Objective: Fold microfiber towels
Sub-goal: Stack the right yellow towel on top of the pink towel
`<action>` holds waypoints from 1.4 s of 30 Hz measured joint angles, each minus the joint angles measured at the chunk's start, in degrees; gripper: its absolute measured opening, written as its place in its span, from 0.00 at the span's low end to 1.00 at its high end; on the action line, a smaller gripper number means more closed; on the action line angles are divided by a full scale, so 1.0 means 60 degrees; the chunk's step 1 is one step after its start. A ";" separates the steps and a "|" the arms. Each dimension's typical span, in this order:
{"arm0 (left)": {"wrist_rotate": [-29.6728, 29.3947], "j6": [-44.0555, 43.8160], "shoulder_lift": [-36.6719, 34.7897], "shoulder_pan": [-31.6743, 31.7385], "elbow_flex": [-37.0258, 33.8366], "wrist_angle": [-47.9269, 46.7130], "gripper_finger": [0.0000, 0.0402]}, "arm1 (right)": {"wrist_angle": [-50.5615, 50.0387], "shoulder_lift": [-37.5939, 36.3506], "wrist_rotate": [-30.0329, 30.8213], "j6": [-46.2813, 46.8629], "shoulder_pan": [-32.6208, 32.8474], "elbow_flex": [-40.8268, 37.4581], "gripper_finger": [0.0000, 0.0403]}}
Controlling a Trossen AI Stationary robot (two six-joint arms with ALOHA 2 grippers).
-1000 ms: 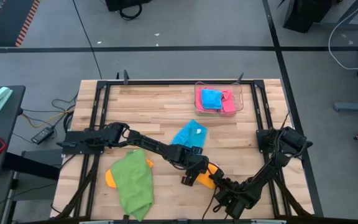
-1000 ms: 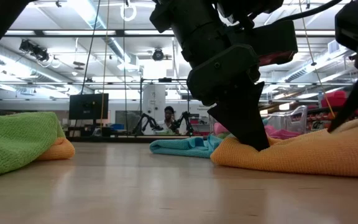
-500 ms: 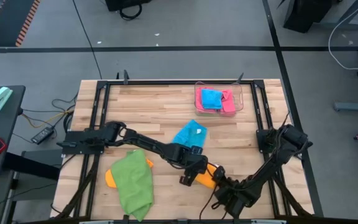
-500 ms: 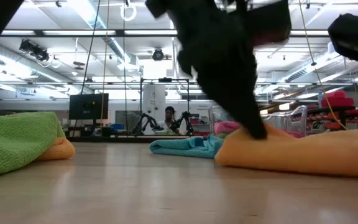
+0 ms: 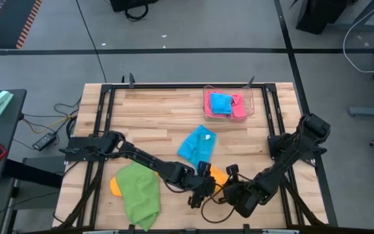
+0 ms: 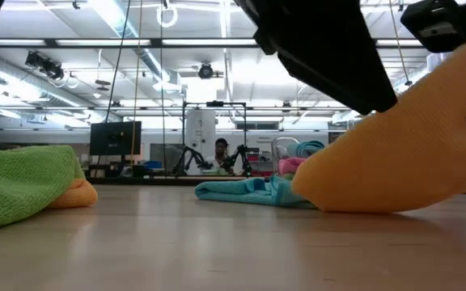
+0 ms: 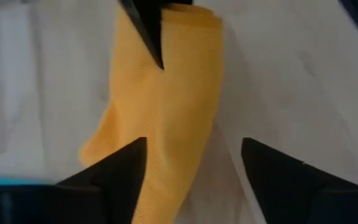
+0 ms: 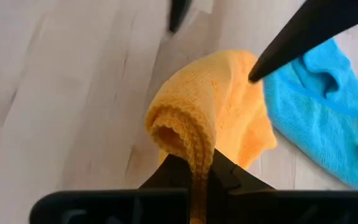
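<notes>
An orange microfiber towel [image 5: 217,175] lies near the table's front middle. My right gripper [image 5: 228,189] is shut on it, also seen in the right wrist view [image 8: 194,165]. My left gripper [image 7: 194,180] stands open just left of it [image 5: 205,186], its fingers on either side of the towel's lower part [image 7: 166,155]. Whether they touch the cloth, I cannot tell. In the low view the orange towel [image 6: 395,153] rises to the right under the dark arms. My right gripper pinches a folded end of the orange towel [image 8: 188,140] between its two fingers, several layers together with the hems showing. The fingers come slanting down from the table's right. That end is raised, and the towel's other end [image 6: 322,200] rests on the table.
A sky-blue towel [image 5: 197,143] lies crumpled just beyond the orange one. A green towel [image 5: 139,193] lies at the near left over another orange one [image 5: 115,186]. A clear tray [image 5: 208,110] at the far right holds a blue and a pink towel.
My left gripper, whose fingertips stood down on the orange towel, has come off it and shifted toward the near edge. My right gripper has taken hold of the towel's end and lifted it, while the other end stays on the table.
</notes>
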 joint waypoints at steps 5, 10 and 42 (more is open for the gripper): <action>-0.1086 -0.0382 0.0021 -0.0062 0.0002 0.0263 0.80 | -0.0016 -0.0121 -0.0053 0.0402 -0.0154 0.0000 0.03; -0.1362 -0.0636 0.0225 -0.0048 0.0011 0.0427 0.84 | -0.0016 -0.0081 -0.0073 0.0674 -0.0255 0.0004 0.03; -0.1147 -0.0011 0.0819 0.0177 0.0011 0.0601 0.09 | -0.1117 -0.0623 -0.0119 0.2117 -0.0126 0.0011 0.39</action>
